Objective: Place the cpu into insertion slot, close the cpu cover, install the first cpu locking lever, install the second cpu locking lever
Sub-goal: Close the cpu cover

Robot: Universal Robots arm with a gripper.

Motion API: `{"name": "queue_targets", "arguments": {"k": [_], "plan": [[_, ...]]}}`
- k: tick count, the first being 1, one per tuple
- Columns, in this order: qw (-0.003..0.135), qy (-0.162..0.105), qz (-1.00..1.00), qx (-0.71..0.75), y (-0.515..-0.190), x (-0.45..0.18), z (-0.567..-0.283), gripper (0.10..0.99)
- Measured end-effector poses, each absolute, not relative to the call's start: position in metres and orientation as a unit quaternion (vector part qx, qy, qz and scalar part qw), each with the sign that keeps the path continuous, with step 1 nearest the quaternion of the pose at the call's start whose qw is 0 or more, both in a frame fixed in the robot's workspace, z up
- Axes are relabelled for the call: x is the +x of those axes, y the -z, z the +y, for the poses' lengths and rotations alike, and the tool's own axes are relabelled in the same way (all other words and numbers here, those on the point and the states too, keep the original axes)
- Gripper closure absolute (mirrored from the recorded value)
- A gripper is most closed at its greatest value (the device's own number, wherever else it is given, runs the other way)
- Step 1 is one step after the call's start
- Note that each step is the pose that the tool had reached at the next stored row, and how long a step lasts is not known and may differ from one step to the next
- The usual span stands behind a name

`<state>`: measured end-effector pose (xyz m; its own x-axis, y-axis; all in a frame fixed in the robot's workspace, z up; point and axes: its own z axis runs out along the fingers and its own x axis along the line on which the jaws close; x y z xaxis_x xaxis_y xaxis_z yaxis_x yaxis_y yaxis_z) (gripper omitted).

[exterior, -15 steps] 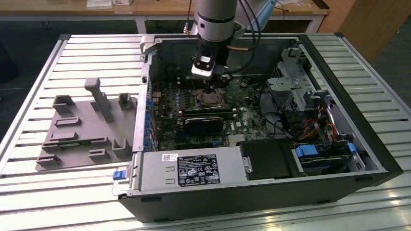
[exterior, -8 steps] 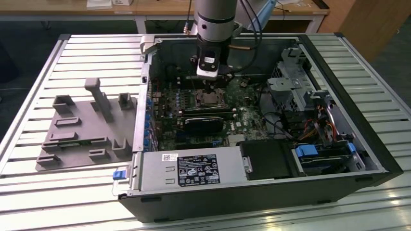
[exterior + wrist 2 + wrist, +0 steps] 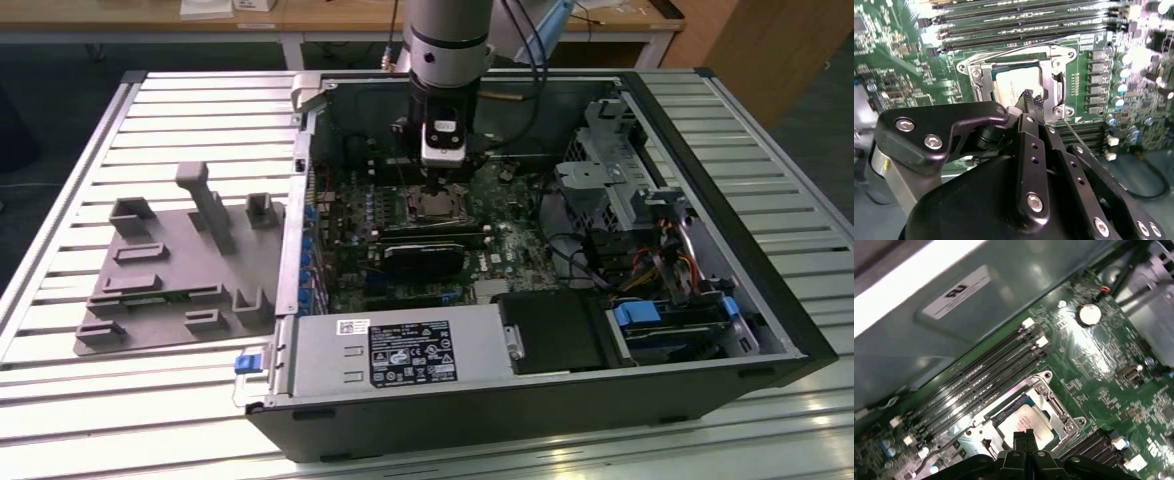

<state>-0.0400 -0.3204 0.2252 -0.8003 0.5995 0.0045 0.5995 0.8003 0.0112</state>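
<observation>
You're looking at the cpu [image 3: 1015, 84] sitting in the insertion slot [image 3: 1050, 82] and the cpu cover [image 3: 1019, 57] seemingly lying down over it. The gripper [image 3: 1029, 97], pinched together and empty, is hovering at its edge. The locking levers [image 3: 1076, 135] are probably waiting unlatched.

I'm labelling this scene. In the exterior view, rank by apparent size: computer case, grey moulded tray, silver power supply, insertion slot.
1. computer case
2. grey moulded tray
3. silver power supply (close to the tray, less sure)
4. insertion slot

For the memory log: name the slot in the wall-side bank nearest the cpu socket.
The last slot, running right beside the insertion slot; its neighbours lie toward the case wall.
</observation>
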Motion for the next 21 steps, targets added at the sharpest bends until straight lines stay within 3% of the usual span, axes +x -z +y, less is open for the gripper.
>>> {"name": "queue_targets", "arguments": {"k": [21], "plan": [[0.001, 0.006, -0.991, -0.136, -0.2239, -0.0399, -0.3204, 0.984]]}}
